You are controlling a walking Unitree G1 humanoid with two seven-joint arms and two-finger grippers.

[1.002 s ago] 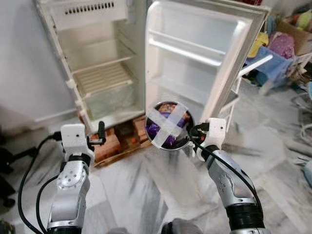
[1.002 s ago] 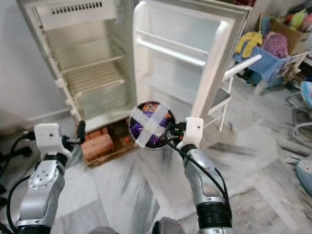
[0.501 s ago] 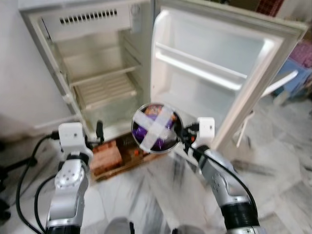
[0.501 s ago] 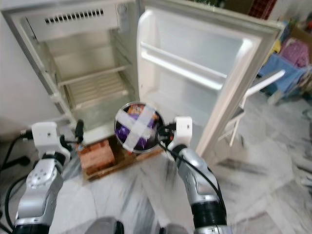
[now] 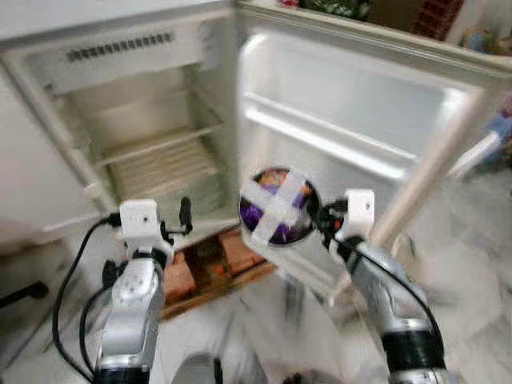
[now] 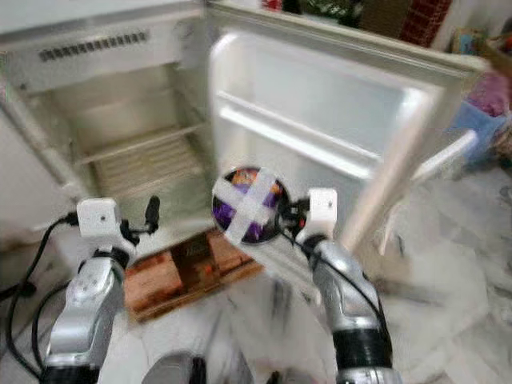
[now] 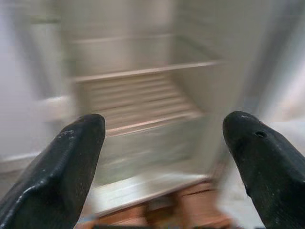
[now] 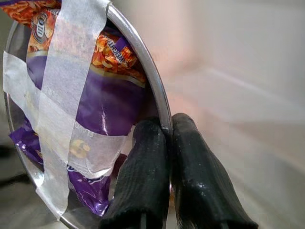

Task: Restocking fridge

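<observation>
Pinching the thin metal rim of the taped bowl [image 5: 278, 206] in my right gripper [image 8: 164, 138], I hold it before the open fridge [image 5: 152, 136]. It's stiff, probably light, but slippery at that edge grip. My left gripper [image 7: 162, 143] is spread, facing the fridge shelves.

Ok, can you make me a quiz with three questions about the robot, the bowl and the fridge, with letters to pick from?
1. Where is the bowl?
A. On a fridge shelf
B. On the floor
C. Held up in front of the open fridge

2. What colour is the packet in the bowl?
A. Purple and orange
B. Green
C. Plain white

3. How are the left gripper's jaws?
A. Closed on a bottle
B. Open, holding nothing
C. Closed on the door

Answers:
1 C: the right gripper pinches the bowl's rim, in the air before the fridge.
2 A: purple and orange show under the crossed tape.
3 B: the two fingers stand wide apart with the fridge shelves between them.
</observation>
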